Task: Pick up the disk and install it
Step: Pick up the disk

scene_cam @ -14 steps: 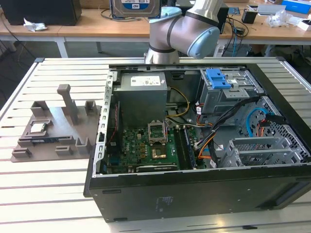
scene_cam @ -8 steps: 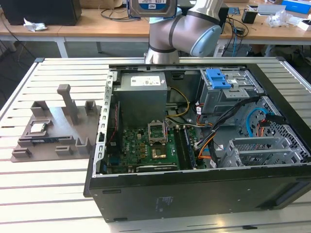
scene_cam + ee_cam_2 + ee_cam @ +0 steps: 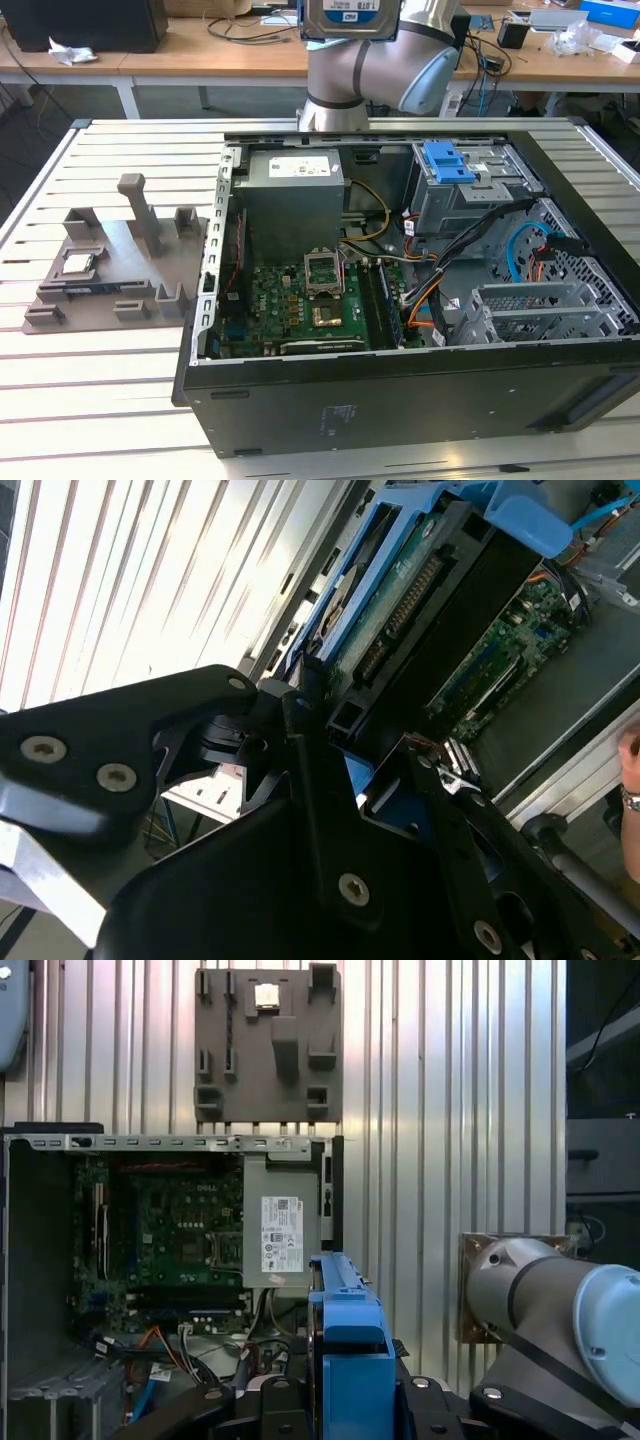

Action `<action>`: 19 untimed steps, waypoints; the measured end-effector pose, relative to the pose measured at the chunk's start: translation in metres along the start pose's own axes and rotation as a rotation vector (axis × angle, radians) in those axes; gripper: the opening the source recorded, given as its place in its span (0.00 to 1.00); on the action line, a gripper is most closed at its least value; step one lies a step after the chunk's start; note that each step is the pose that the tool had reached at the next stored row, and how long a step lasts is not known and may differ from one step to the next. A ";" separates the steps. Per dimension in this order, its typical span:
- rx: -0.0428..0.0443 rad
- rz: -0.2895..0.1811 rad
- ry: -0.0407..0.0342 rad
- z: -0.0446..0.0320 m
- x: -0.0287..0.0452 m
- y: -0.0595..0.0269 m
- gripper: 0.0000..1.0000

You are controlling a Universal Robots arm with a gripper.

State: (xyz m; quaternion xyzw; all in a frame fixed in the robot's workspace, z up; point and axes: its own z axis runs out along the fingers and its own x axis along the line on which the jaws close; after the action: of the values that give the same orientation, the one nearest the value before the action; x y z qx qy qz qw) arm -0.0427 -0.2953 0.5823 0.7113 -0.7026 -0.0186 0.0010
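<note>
I have the disk up in the air. In the exterior view it hangs at the very top of the frame with its label towards the camera, well apart from the open computer case below. The gripper is clamped on it: in the second wrist view the black fingers pinch one end of the drive, and I can see its green circuit board and connector running away from them. In the first wrist view its blue caddy shows edge-on, sticking out from the gripper body.

The arm rises behind the case. The case lies on its side on the slatted metal table with the side panel off. Inside I see the motherboard, the grey power supply and, towards the exterior view's right, the drive cage with a blue bracket on top of it.

On the exterior view's left of the case a grey fixture plate lies on the table, and a small silver chip sits in one of its pockets
</note>
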 end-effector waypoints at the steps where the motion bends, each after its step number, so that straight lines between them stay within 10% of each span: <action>1: -0.0011 0.000 0.0000 0.0033 0.0001 -0.0014 0.37; 19: -0.0054 0.000 -0.0001 0.0328 0.0016 -0.0161 0.37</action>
State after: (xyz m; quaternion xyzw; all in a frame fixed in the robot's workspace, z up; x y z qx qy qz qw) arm -0.0275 -0.2959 0.5491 0.7113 -0.7026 -0.0205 0.0029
